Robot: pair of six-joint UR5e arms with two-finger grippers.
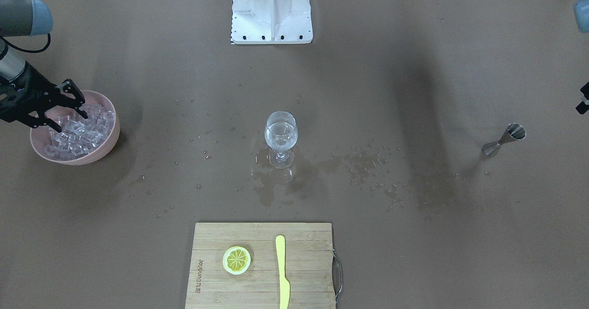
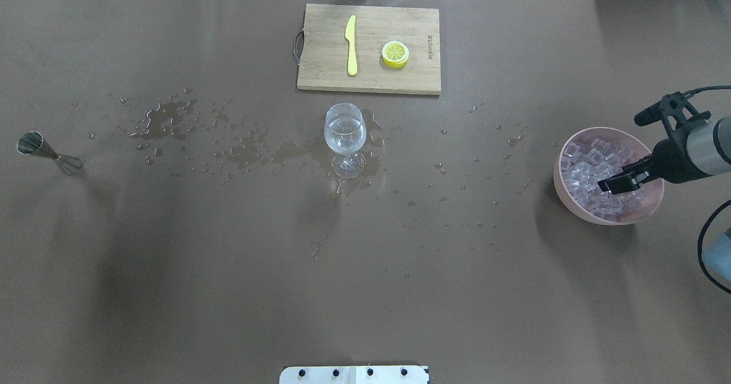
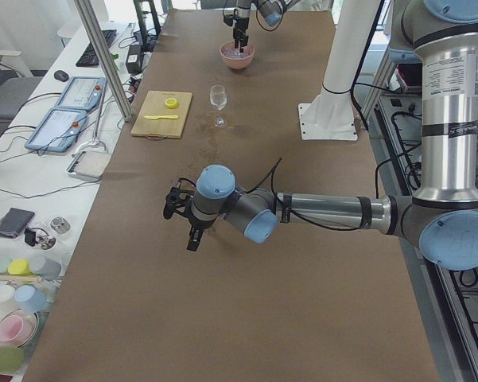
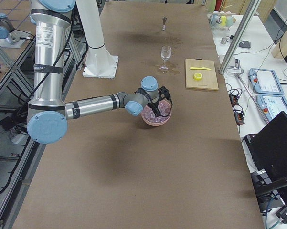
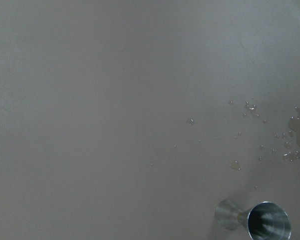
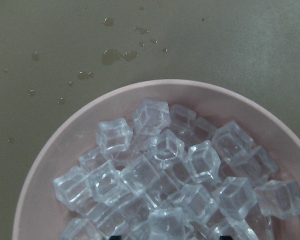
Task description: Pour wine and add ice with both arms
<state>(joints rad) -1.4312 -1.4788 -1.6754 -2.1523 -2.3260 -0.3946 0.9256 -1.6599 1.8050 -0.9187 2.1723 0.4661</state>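
A stemmed wine glass (image 1: pixel 280 134) stands mid-table with a small amount of clear wine (image 2: pixel 344 131) in it. A pink bowl (image 1: pixel 110 136) holds a heap of clear ice cubes (image 1: pixel 78 134); the cubes fill the right wrist view (image 6: pixel 164 175). My right gripper (image 1: pixel 71 122) hangs open just over the ice, its jaws spread across the bowl (image 2: pixel 562 181). It holds nothing. My left gripper (image 3: pixel 183 227) shows clearly only in the exterior left view, high over bare table near a steel jigger (image 1: pixel 504 140); I cannot tell if it is open.
A bamboo cutting board (image 2: pixel 320 58) with a lemon slice (image 2: pixel 395 54) and a yellow knife (image 2: pixel 350 44) lies beyond the glass. Water drops and puddles (image 2: pixel 171 115) spread around the glass. The white pedestal (image 1: pixel 271 10) stands at the robot's side.
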